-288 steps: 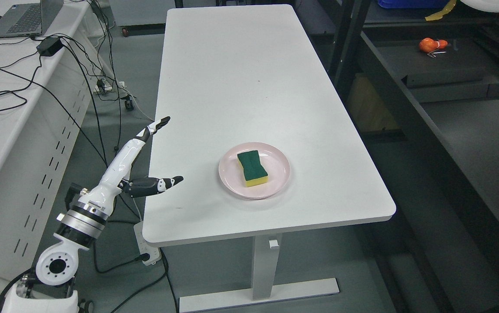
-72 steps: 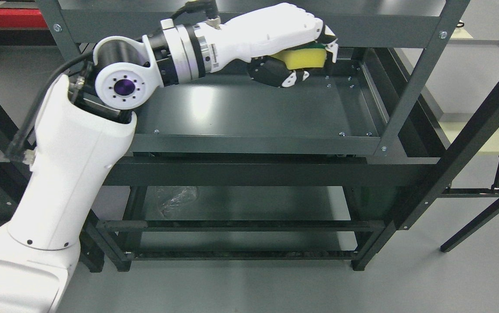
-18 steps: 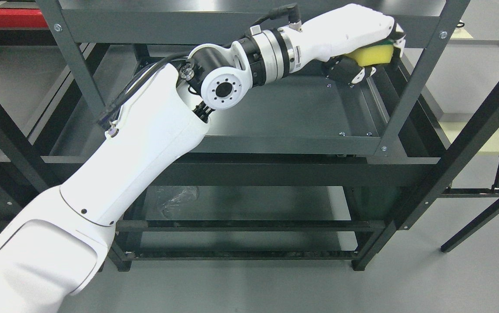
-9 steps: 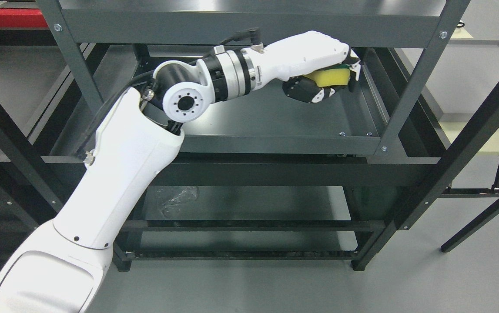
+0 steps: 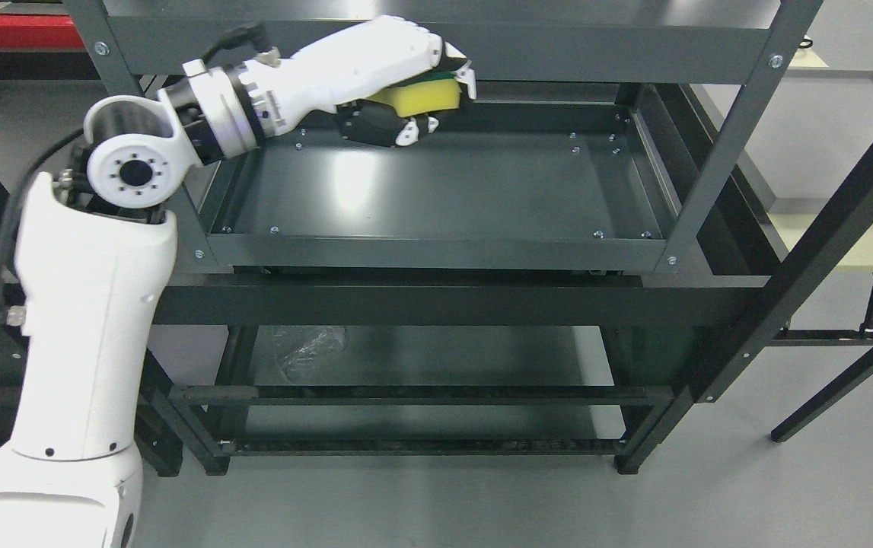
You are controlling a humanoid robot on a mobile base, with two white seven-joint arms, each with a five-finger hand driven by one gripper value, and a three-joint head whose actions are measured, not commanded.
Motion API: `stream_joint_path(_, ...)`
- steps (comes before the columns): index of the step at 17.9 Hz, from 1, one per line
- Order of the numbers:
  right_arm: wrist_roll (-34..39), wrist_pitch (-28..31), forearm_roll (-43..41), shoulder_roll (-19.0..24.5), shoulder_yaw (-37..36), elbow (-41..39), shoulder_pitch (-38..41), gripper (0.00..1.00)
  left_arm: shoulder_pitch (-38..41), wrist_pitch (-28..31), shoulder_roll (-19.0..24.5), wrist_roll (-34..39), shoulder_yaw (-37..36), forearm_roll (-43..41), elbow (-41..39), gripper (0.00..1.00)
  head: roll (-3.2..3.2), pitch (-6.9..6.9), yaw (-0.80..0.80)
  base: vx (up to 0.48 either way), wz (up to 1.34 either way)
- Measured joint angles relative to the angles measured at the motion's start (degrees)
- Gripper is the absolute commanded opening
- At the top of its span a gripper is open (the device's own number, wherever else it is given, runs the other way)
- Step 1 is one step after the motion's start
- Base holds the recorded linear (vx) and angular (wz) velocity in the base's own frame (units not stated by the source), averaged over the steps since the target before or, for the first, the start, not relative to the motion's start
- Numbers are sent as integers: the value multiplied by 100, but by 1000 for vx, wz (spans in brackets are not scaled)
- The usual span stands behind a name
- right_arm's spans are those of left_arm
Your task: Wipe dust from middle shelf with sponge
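- Robot's left hand [image 5: 394, 76] gripped a yellow sponge [image 5: 417, 97] with a green top, fingers curled over it and thumb beneath.
- Sponge sat over the back of the dark middle shelf [image 5: 444, 190], left of centre.
- White arm [image 5: 93, 297] rose from the lower left.

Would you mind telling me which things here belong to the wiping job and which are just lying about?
Part of the job:
left hand
sponge
middle shelf

Lying about:
crumpled clear plastic on the lower shelf
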Motion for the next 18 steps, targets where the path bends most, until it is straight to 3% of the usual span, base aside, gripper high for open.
stream_joint_path(8, 0, -1, 0, 0, 0, 0, -1, 100, 636, -107, 517, -130, 1418, 885, -182, 0, 0, 0, 0, 0, 0)
stream_joint_path(13, 0, -1, 0, 0, 0, 0, -1, 100, 483, -1, 186, 60, 1806, 1489, -315, 0, 0, 0, 0, 0, 0)
stream_joint_path(18, 0, -2, 0, 0, 0, 0, -2, 100, 345, 374, -201, 2027, 1383, 2246, -392, 1, 0, 0, 0, 0, -2)
